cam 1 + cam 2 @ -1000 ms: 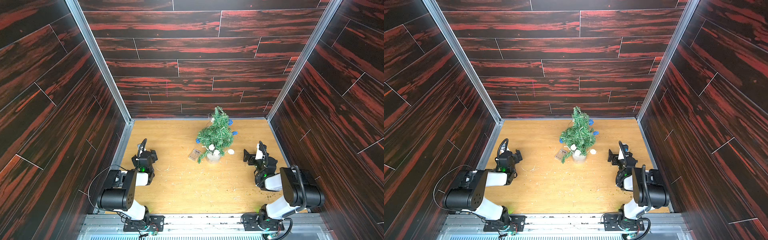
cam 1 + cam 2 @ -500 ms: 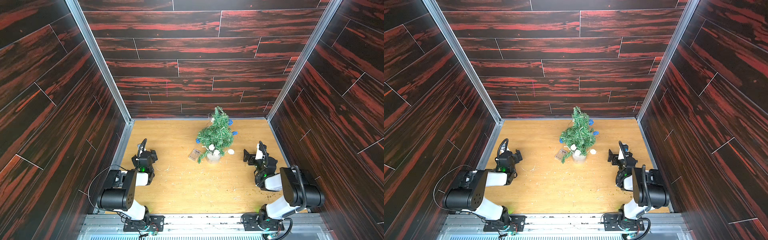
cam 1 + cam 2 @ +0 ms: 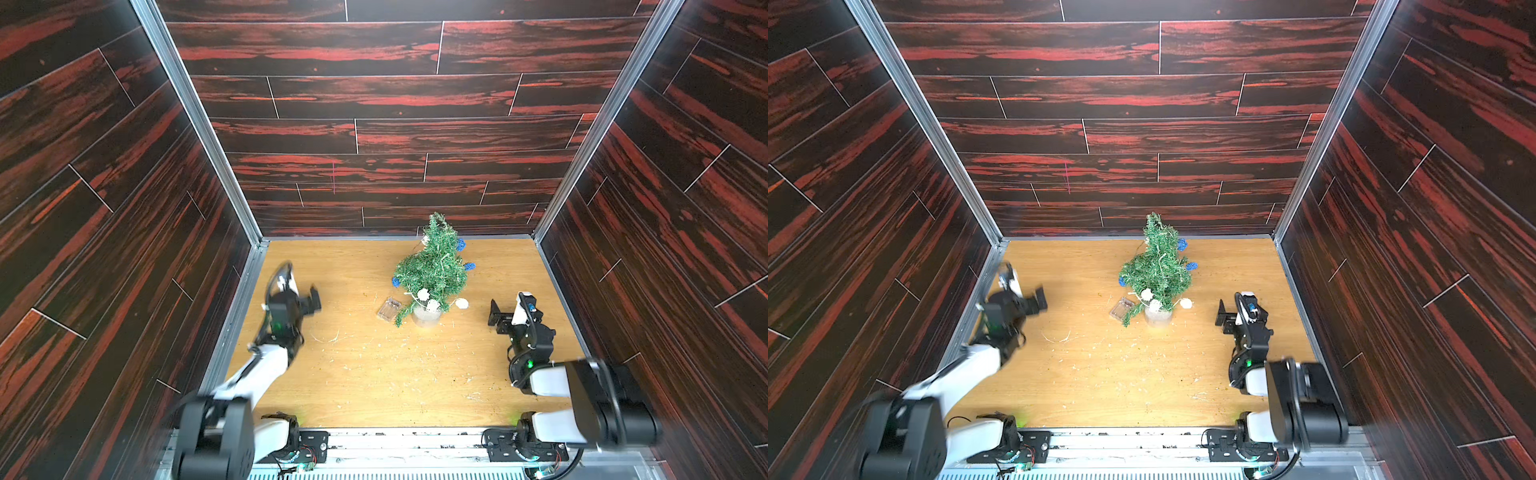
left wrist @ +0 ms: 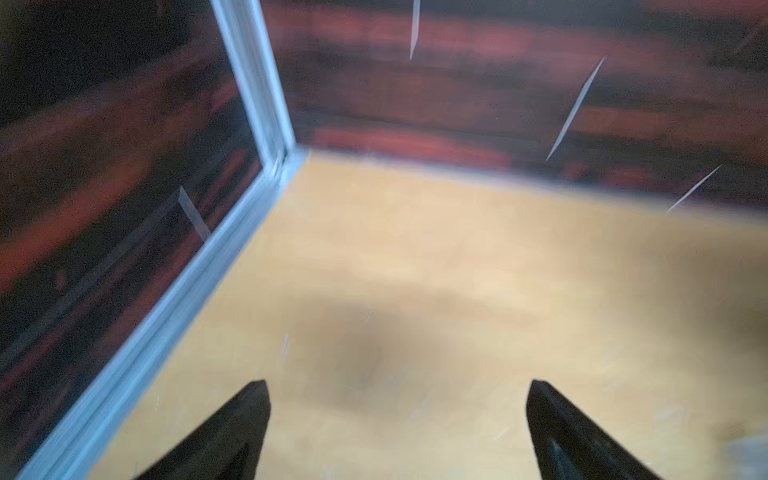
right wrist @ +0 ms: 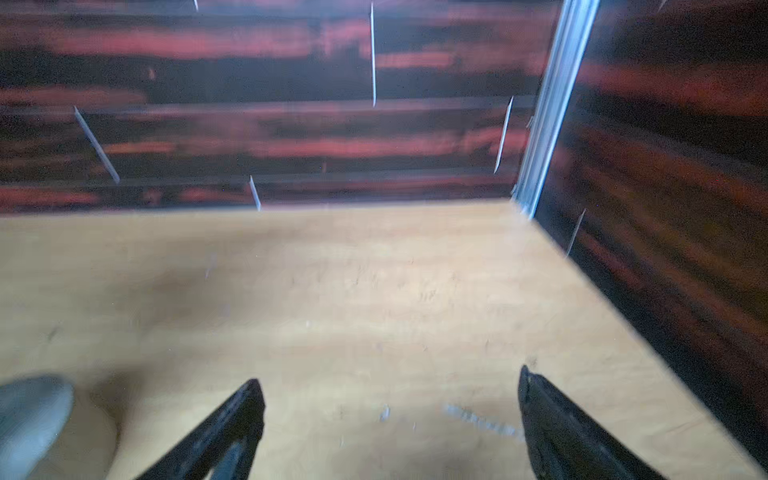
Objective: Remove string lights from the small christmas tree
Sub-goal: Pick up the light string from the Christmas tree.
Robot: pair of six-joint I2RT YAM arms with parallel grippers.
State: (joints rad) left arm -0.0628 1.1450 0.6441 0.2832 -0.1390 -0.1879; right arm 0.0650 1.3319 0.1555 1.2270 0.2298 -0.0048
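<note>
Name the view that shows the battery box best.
A top view: the battery box lies unobstructed on the table beside the tree. Both top views show it alike. The blurred wrist views show at most a small part of it.

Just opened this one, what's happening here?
Nothing is being handled yet. The small tree stands on the table with the string lights on its branches; their clear battery box lies beside the pot. The left gripper and the right gripper are open and empty, apart from the tree, one on each side.
</note>
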